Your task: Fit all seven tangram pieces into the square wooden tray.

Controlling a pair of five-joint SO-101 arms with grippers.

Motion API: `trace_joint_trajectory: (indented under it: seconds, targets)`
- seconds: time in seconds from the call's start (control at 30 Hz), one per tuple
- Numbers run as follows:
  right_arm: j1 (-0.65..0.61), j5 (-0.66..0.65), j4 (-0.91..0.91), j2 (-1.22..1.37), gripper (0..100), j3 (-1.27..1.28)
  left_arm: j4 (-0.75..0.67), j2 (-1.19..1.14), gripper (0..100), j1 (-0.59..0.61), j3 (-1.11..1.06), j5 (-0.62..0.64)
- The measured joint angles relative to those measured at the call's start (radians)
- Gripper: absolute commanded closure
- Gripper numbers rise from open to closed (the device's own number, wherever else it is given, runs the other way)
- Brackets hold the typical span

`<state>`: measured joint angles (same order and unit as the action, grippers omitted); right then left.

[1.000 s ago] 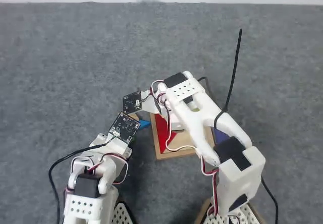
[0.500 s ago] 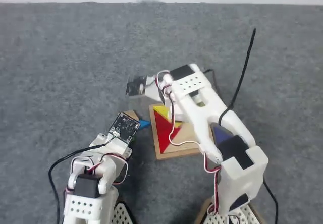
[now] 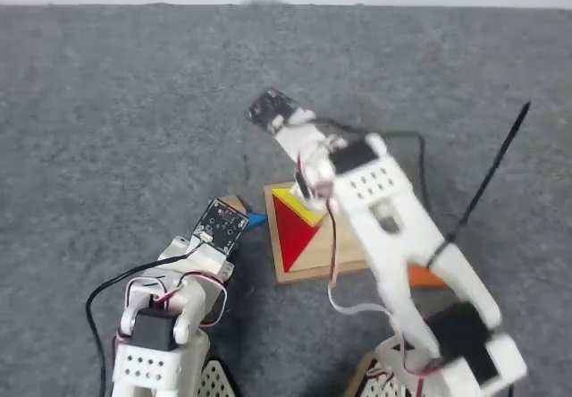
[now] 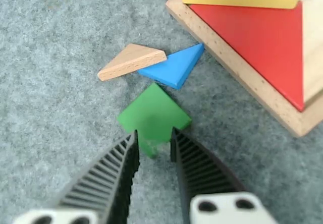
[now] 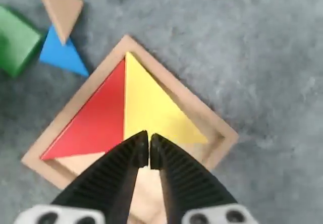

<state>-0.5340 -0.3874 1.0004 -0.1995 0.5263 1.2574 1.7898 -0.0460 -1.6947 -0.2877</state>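
Note:
The square wooden tray [image 3: 308,274] holds a red triangle [image 3: 290,232] and a yellow triangle [image 3: 299,207] side by side. My right gripper [image 5: 149,135] is shut and empty, above the tray [image 5: 222,125] near the yellow triangle [image 5: 149,108] and the red one [image 5: 96,123]. On the mat beside the tray lie a green square [image 4: 154,115], a blue triangle [image 4: 174,65] and a plain wooden triangle [image 4: 131,60]. My left gripper [image 4: 154,135] is open low over the mat, its fingertips on either side of the green square's near corner.
An orange piece [image 3: 427,278] lies on the mat beyond the tray's right side, partly behind the right arm. The blue triangle [image 3: 255,220] and the wooden triangle [image 3: 234,204] sit just left of the tray. Grey mat stretches open to the far side.
The right arm has lifted and turned above the tray, uncovering the yellow triangle beside the red one. The left arm has kept still.

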Motion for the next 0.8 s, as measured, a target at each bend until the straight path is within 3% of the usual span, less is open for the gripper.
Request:
trace_joint_trajectory:
  seconds: [0.2, 0.53, 0.8]
  targets:
    - [-0.032, 0.023, -0.140, 0.018, 98.9, 0.107, 0.000, 0.000, 90, 0.000, 0.000, 0.000]
    - [0.008, 0.026, -0.152, 0.278, 98.9, -0.032, 0.000, 0.000, 90, 0.000, 0.000, 0.000]
    - [0.080, 0.029, -0.153, 0.315, 98.9, -0.071, 0.000, 0.000, 90, 0.000, 0.000, 0.000]
